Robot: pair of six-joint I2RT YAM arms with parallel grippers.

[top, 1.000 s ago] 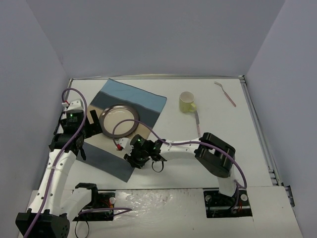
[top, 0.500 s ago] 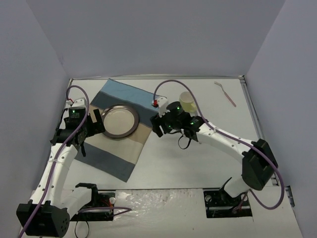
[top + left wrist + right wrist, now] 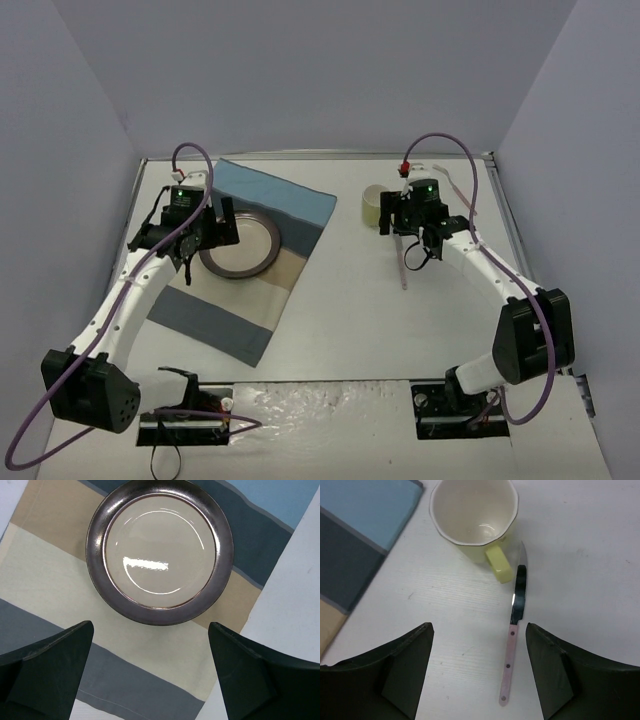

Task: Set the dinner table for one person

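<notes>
Done: plate (image 3: 160, 555) is laid on placemat (image 3: 50, 590).
Pending: knife (image 3: 512, 645), mug (image 3: 474, 512), pink utensil (image 3: 466, 204).
Left gripper (image 3: 150, 630): spread, empty.
Right gripper (image 3: 478, 630): spread, empty.

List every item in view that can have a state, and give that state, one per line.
Plate: empty, resting on the placemat.
Placemat: spread flat.
Mug: upright, empty.
Knife: lying flat on the dinner table, blade beside the mug's handle.
Left end effector: open, holding nothing.
Right end effector: open, holding nothing.
</notes>
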